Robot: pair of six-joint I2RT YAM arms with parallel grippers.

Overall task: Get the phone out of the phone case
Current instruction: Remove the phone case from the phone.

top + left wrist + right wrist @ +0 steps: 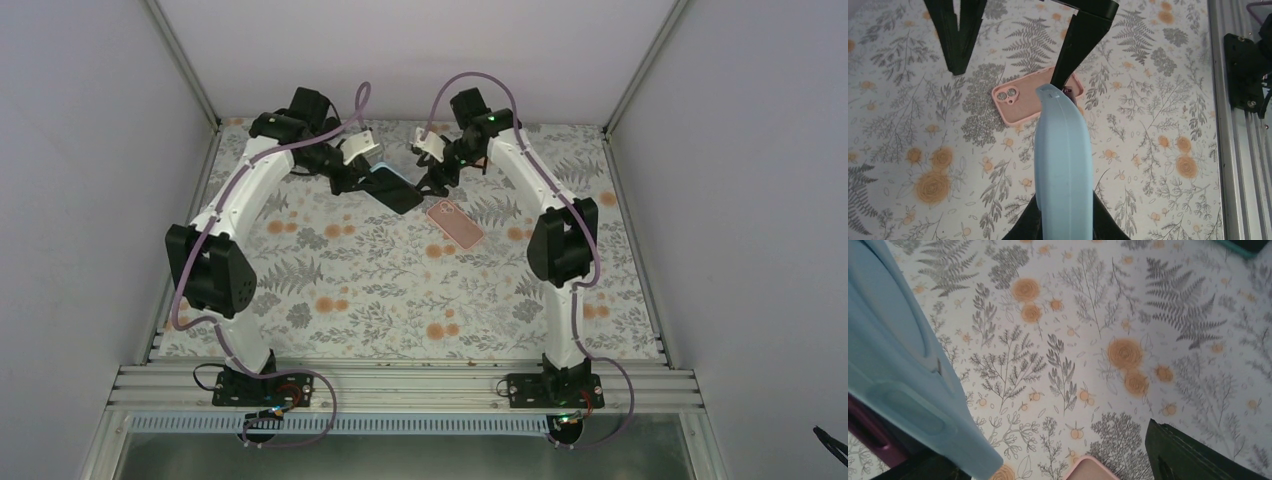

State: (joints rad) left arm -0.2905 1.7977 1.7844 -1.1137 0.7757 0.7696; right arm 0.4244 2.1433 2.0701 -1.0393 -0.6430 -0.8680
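**Item:** phone [395, 190] seated in blue case [1063, 165]. Held off the table [330, 300], upper centre of the top view, between the two arms.

**Left gripper** [1064, 226]: jaws clamped on the blue case from both sides, at the bottom edge of the left wrist view. The case runs edge-on up the middle of that frame.

**Right gripper** [432, 180]: jaws apart. One finger [1073, 55] comes down to the case's far end and appears to meet it; the other finger [955, 40] stands well clear, upper left.

**Pink case** [1033, 102]: lies flat on the table, camera opening up, just beyond the held case's far end. Nothing grips it.

**Progress:** extraction seems barely begun. A dark purple edge [868, 440] shows beside the blue rim, lower left of the right wrist view, probably the phone. Most of the phone looks seated. Left to do: pry it out and separate the two.
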